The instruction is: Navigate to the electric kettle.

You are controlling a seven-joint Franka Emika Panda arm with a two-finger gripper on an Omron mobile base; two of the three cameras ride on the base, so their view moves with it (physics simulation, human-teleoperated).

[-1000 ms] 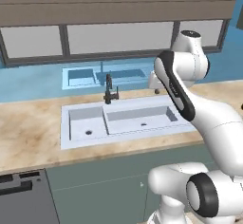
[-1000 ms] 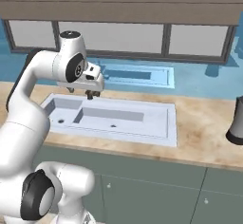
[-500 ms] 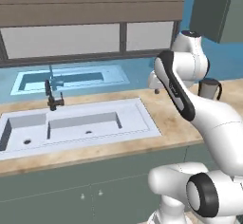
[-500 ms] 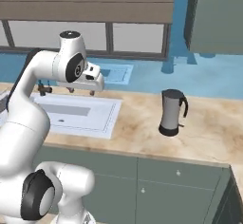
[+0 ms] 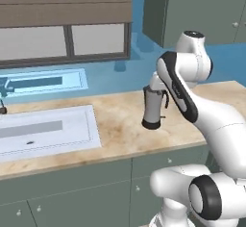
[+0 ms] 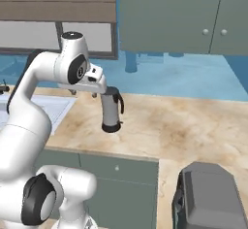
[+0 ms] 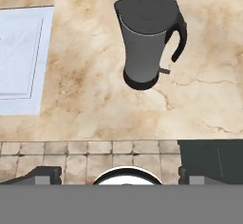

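Ahead of the gripper (image 6: 93, 93), the electric kettle (image 7: 147, 38) is seen upright on the marble counter (image 7: 95, 104); finger spread probably cannot be told.

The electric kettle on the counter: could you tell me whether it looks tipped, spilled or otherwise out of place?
Nothing stands out. The electric kettle stands upright on its dark base on the beige counter, lid on, beside the sink.

Setting: a kitchen, rendered. My evidence: beige marbled counter (image 5: 120, 125) with a white inset sink (image 5: 45, 132), grey-green base cabinets (image 5: 86, 187) below, matching wall cabinets (image 6: 169, 17) above, blue wall, window (image 5: 65, 38) behind the sink. An electric kettle (image 6: 111, 109) stands upright on the counter.
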